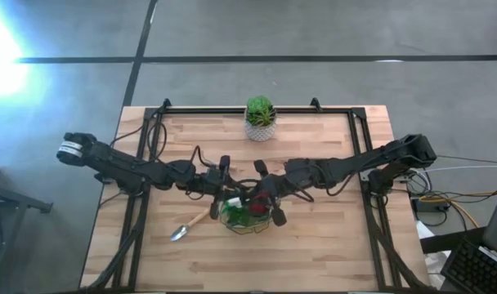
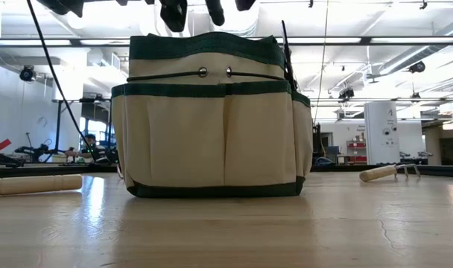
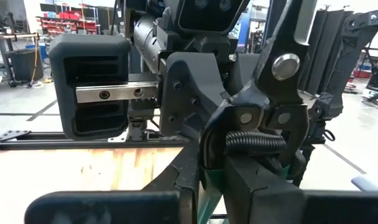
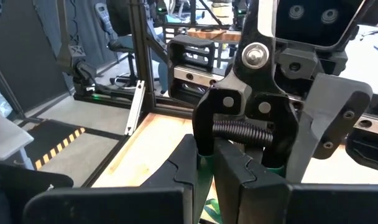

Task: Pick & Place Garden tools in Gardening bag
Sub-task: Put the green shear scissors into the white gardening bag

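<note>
Shears (image 4: 254, 124), rigid and spring-loaded, stand handles-down over the bag (image 1: 247, 214) at mid-surface, pinched between the left gripper (image 1: 224, 194) and right gripper (image 1: 261, 194) fingers; the metal is likely slippery, so the handles seem the best hold. Trowel (image 1: 190, 225) lies beside the bag.

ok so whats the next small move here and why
Probably open the right gripper while the left keeps hold of the shears. They stand upright just over the bag's green rim, and the left tool and right tool meet above the bag. Both hold the shears. The trowel lies outside the bag, so it would likely come after.
</note>
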Robot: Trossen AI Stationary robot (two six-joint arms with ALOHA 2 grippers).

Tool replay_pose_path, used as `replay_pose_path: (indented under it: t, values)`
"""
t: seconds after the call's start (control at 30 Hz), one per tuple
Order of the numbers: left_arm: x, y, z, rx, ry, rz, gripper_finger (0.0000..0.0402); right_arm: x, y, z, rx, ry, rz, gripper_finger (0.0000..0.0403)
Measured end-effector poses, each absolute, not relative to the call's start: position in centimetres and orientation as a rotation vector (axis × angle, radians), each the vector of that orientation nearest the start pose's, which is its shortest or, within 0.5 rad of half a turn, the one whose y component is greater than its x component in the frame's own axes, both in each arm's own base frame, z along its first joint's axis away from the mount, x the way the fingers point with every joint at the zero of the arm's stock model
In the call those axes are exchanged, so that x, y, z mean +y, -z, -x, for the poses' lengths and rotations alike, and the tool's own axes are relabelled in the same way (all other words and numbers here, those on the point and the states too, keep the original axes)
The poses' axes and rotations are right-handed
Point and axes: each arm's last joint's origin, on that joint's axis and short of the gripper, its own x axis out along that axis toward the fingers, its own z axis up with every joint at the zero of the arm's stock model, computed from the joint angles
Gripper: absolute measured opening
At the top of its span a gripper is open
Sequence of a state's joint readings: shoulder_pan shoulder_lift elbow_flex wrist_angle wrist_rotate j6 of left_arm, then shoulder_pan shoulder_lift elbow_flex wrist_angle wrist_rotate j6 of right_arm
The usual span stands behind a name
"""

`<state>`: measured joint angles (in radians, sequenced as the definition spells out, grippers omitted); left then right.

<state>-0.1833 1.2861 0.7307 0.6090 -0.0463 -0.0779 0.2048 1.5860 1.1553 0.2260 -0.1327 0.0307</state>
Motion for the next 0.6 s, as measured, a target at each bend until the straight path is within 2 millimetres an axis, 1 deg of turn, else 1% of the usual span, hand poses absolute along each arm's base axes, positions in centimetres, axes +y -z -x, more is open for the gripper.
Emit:
replay_pose_path:
  t: [0.17,0.23,0.4,0.6]
  values:
    - [-5.0,-28.4,-27.8,-0.048,0.139,0.082,0.0041,7.7,-30.1,-35.8,0.210,-0.306,-0.027,0.0018]
    - [-5.0,-28.4,-27.8,-0.048,0.138,0.082,0.0041,7.6,-30.1,-35.8,0.214,-0.275,-0.044,0.0029]
    - [-4.9,-28.3,-27.8,-0.045,0.122,0.078,0.0041,7.4,-30.3,-35.5,0.235,-0.227,-0.133,0.0090]
    - [-4.8,-28.3,-27.9,-0.036,0.117,0.076,0.0041,7.4,-30.7,-34.7,0.279,-0.240,-0.156,0.0157]
